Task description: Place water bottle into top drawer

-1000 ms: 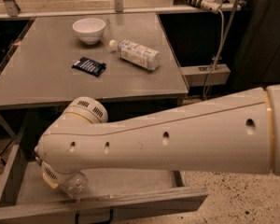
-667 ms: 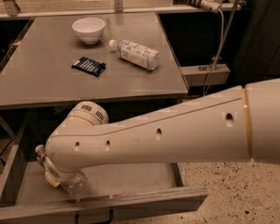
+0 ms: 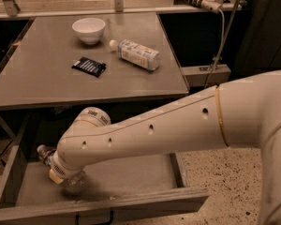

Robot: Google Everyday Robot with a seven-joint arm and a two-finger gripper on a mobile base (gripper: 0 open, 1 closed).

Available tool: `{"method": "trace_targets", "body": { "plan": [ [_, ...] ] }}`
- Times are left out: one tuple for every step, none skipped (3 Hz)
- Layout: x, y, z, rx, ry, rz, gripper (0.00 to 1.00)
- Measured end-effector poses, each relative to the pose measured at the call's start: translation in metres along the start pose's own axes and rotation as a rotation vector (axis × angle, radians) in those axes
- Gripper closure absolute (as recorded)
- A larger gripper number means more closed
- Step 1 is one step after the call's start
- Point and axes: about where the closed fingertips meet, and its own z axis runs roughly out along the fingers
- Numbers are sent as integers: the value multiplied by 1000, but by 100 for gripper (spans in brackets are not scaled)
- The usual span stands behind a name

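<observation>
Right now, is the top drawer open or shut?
Open: the drawer is pulled out under the table, its flat bottom showing. The hand is down inside it at the left, by the bottle.

The scene was dim, with a warm, brownish cast. Light fell from above onto the tabletop (image 3: 51,86), which showed a soft, even sheen that was palest toward the top of the frame. The white bowl (image 3: 88,29) was the brightest spot, throwing only a faint shadow. Below the tabletop's front edge lay a deep band of shadow that darkened the back of the top drawer (image 3: 131,172). The pale arm (image 3: 168,125) caught the light along its upper side and shaded the drawer floor beneath. The gripper (image 3: 64,176), at the lower left of the frame inside that drawer, sat in this shade. The upper right was nearly black.
</observation>
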Motion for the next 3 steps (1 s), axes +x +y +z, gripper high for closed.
{"method": "trace_targets", "body": {
  "plan": [
    [9,1,17,-27,5,36,100],
    [9,1,18,-28,5,37,81],
    [9,1,18,-28,5,37,58]
  ]
}}
